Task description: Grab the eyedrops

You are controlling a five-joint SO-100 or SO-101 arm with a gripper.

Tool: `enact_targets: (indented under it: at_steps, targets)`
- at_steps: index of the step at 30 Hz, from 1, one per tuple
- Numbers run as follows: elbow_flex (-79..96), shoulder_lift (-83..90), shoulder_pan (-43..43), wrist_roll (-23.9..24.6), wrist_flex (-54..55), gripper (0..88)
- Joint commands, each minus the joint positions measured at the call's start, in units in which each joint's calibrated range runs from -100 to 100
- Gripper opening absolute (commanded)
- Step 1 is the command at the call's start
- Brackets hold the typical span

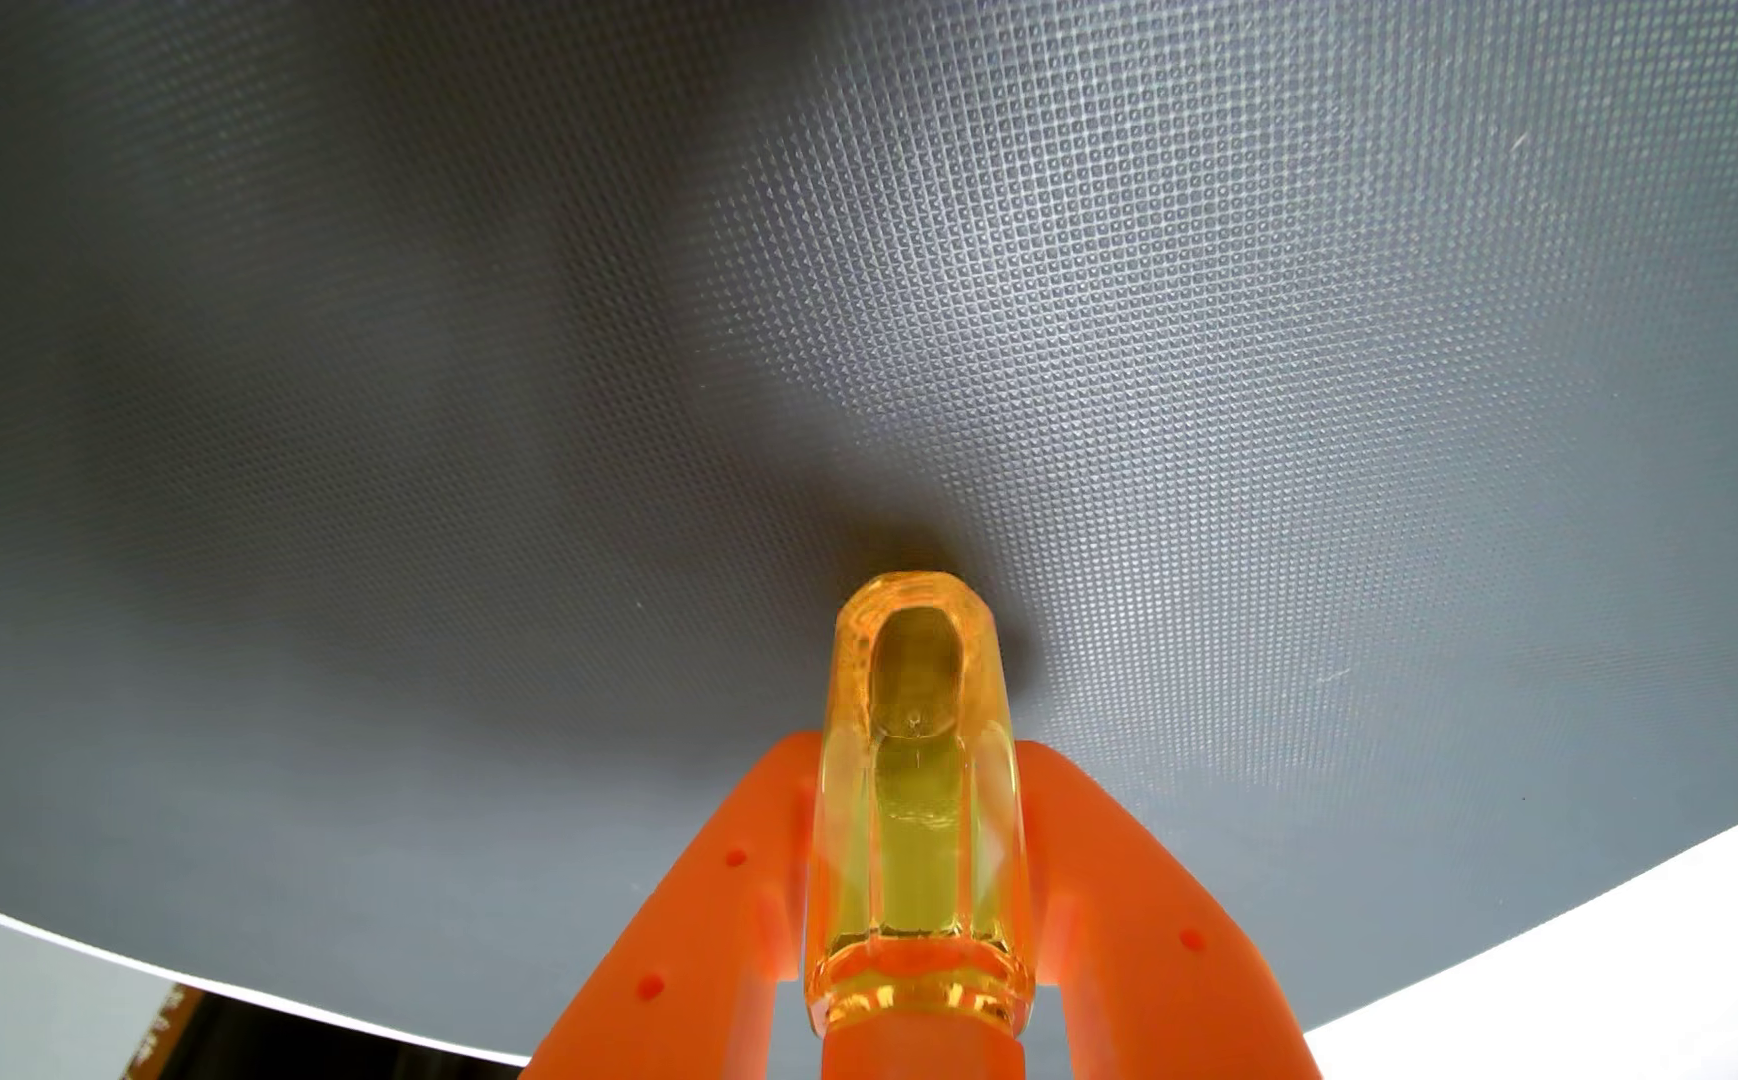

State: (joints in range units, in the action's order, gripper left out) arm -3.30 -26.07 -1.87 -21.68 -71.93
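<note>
Down in the bottom left corner of the wrist view, a strip of pale table (3, 987) shows past the curved edge of the mat, with a small dark gap next to it that's too murky to make out. Above that, the mat (532, 363) takes up pretty much everything: dark grey, with a fine bumpy grid pattern all over it, shaded on the left and catching more light toward the right.

Moving to the middle, the orange gripper (915, 758) comes in from the bottom edge. Its left finger (699, 914) runs up at a slant and has a couple of small round holes in it. Right between the fingers sits the eyedrops bottle (915, 789), a little see-through amber thing with yellowish liquid inside, pointing away from the camera so one end sticks out past the fingertips toward the mat. A soft dark shadow sits on the mat just around that far end, though I can't tell whether the bottle is actually touching the mat or hanging just above it.

Then the right finger (1135, 914), also orange with a hole in it, presses in from the other side. So the jaws are closed down narrow, pinching the bottle on both flanks.

Far right at the bottom, more pale table pokes out past the mat's edge.
</note>
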Motion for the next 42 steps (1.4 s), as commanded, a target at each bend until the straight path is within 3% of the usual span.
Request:
enact_targets:
  at_steps: [1,10,19,28,42]
  targets:
    - [-2.6,0.3,-0.04,0.2,0.66,0.8]
    - [-3.05,0.97,0.63,1.45,0.23,0.6]
    - [-17.73,5.14,1.79,6.79,-12.76,0.6]
    - [-21.6,5.99,3.12,14.07,-14.75,0.6]
    - [-21.06,7.68,3.37,16.11,-15.09,0.6]
